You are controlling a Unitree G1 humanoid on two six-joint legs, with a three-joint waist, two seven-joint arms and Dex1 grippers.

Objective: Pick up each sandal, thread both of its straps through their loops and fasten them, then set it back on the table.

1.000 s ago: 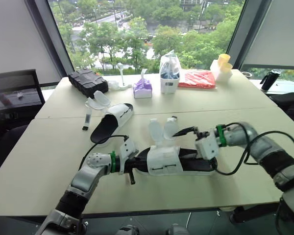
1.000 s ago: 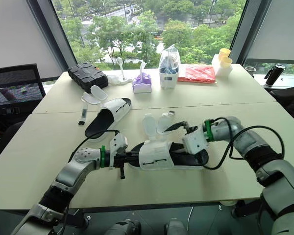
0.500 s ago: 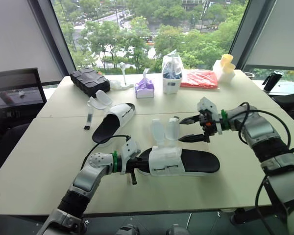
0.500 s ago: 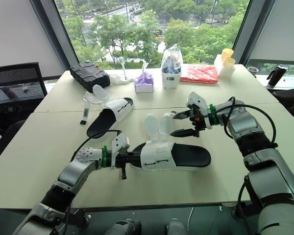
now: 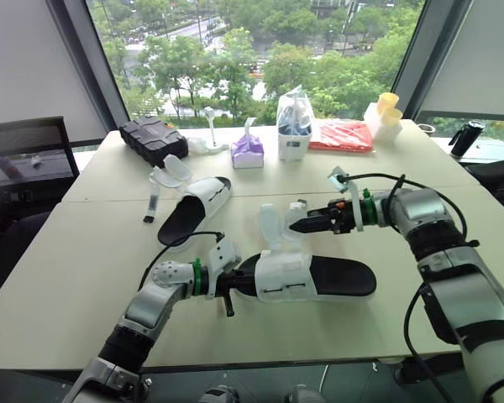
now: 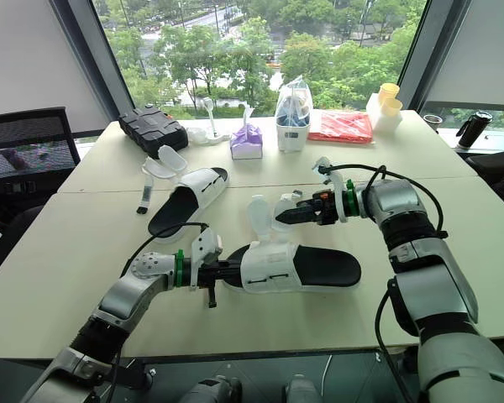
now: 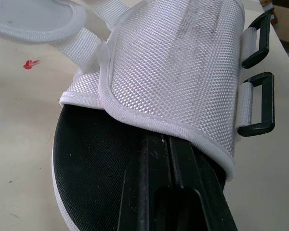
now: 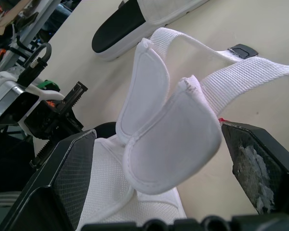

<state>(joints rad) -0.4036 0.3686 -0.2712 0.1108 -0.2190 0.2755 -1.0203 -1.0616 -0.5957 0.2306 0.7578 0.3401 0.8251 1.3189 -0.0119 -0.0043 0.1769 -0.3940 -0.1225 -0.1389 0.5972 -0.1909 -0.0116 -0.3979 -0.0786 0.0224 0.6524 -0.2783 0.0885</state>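
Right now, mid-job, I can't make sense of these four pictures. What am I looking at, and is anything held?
This is a two-armed humanoid at a table. The two wide pictures come from its head, looking down. The two close-ups come from cameras on its wrists. Two sandals lie on the table, both unfastened: the near sandal and the far sandal. The left gripper reaches under the near sandal's upper at the toe. The right gripper is open, with two loose straps between its fingers, not yet clamped.

Head stereo pair looks forward-down over table (image 5: 84, 277); both eyes share whole scene. Left wrist camera close on near sandal (image 7: 173, 62). Right wrist camera close on its straps (image 8: 173, 139), far sandal (image 8: 130, 24) behind.
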